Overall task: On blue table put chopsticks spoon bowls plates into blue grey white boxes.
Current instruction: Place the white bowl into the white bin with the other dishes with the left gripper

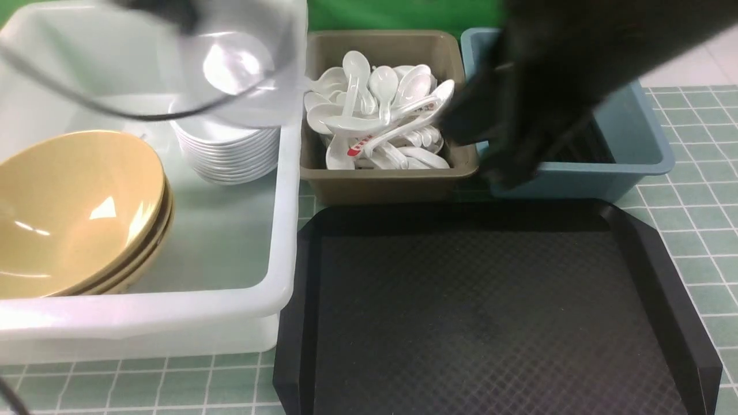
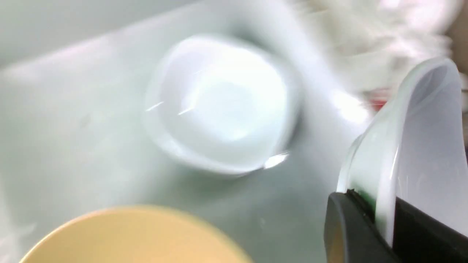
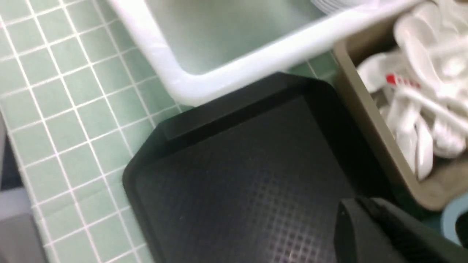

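Note:
My left gripper (image 2: 384,215) is shut on the rim of a white dish (image 2: 420,138). It holds that dish (image 1: 236,75) tilted and blurred above the stack of white dishes (image 1: 228,153) in the white box (image 1: 282,230). Tan bowls (image 1: 75,213) are nested at the box's near left. White spoons (image 1: 380,109) fill the grey box (image 1: 386,181). My right gripper (image 3: 365,223) is nearly shut, probably on something thin, low over the black tray (image 3: 237,175) beside the grey box's corner (image 3: 420,193). In the front view the right arm (image 1: 536,86) hides much of the blue box (image 1: 640,132). Dark sticks (image 1: 582,147), probably chopsticks, lie inside it.
The black tray (image 1: 490,311) lies bare in front of the grey and blue boxes, touching the white box's side. The table surface (image 1: 692,230) is green tiled. A dark cable (image 1: 86,104) hangs across the white box.

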Tool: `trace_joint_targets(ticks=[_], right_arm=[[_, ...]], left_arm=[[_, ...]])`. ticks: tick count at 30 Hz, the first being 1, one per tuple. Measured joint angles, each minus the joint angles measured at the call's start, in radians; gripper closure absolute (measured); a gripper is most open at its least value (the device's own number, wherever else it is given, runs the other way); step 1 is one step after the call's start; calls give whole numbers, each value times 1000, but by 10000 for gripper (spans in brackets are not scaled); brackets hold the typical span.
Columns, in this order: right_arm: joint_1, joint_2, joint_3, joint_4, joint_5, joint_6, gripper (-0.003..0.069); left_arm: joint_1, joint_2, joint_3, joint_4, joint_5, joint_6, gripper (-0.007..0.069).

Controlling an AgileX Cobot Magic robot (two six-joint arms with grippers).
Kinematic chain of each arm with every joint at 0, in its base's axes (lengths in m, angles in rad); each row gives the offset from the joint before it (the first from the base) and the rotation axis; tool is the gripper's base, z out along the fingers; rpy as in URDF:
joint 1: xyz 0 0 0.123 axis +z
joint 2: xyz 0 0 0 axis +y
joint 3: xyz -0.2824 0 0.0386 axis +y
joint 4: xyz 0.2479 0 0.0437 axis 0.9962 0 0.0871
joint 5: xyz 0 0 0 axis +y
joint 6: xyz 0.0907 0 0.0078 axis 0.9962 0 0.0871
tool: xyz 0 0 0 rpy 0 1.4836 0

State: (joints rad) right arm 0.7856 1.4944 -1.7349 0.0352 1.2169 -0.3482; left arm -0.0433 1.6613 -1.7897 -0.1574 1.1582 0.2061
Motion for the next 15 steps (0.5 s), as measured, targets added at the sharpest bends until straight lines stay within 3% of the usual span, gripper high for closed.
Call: trace_joint_targets(ticks=[5,11,15], right_arm=[[8,51,-7,-35,-8,0,608],[3,75,-7,-59,-11,9,608],[3,75,-7,-90,12,13,606]], left_arm=[[169,65,104,-212,-175,56,621],[184,196,113,-428,-340,216,621],[184,284,115,-473,-433,253,593]])
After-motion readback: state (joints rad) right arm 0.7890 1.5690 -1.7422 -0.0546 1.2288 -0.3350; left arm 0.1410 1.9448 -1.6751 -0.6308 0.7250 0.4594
